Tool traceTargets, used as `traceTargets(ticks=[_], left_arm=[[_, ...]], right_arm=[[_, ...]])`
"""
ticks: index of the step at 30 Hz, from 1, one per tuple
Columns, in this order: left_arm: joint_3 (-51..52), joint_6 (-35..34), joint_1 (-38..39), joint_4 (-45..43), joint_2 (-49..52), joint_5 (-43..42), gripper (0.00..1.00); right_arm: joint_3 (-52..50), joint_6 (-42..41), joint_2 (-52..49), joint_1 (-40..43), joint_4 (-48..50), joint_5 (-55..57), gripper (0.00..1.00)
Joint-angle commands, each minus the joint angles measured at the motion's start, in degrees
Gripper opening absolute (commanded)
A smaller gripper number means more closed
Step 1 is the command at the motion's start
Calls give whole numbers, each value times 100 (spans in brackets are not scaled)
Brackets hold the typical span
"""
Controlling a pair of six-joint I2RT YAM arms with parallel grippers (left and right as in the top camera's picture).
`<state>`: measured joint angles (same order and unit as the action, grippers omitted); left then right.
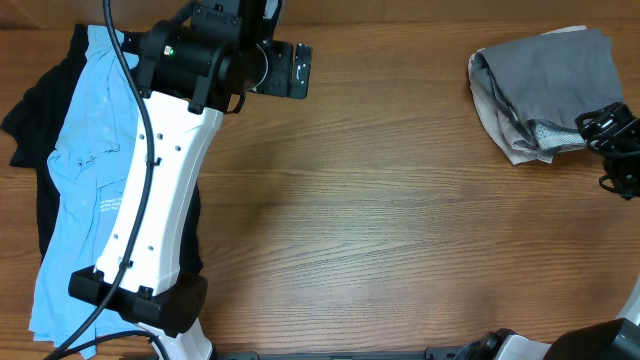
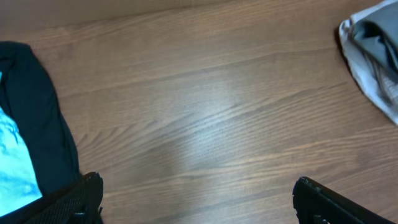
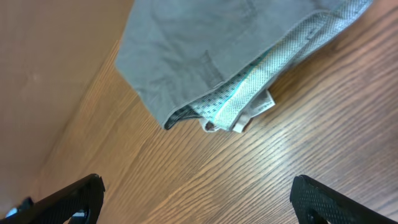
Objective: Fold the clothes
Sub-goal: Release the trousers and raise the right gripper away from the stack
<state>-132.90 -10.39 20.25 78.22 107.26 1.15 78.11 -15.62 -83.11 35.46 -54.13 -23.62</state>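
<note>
Overhead view: shorts (image 1: 560, 70) appear folded, upper right. Left gripper (image 2: 198, 183) and right gripper (image 3: 198, 182) stand apart, empty. You likely take the shirt (image 1: 80, 150), far left, next.

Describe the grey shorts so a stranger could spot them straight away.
Look to the wooden table's far right corner, at the opposite end from the blue shirt. The grey shorts lie there folded, the only grey fabric, with a dotted pale lining showing at one edge.

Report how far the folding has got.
Done: the grey shorts lie folded on a pale garment. In hand: nothing; left gripper and right gripper are open, empty. Remaining: the light-blue shirt and black garment lie unfolded in a heap.
</note>
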Motion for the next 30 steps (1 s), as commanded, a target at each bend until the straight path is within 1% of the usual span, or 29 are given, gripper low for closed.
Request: traceTargets(ticks=[1, 7, 14, 19, 24, 30], left_arm=[[-63, -127, -2, -55, 114, 35, 100], [-61, -149, -2, -79, 308, 35, 100], [-61, -577, -4, -297, 796, 31, 100], [-61, -892, -2, -481, 1043, 0, 100], [-61, -892, -2, -546, 1082, -74, 100], [-61, -846, -2, -282, 1082, -72, 100]], right_arm=[[76, 262, 7, -118, 55, 2, 100], [76, 260, 7, -549, 129, 328, 100], [76, 262, 7, -1045, 42, 896, 100], [76, 273, 7, -1104, -52, 1021, 100], [76, 404, 7, -1104, -90, 1340, 100], [76, 562, 4, -1102, 407, 1486, 100]])
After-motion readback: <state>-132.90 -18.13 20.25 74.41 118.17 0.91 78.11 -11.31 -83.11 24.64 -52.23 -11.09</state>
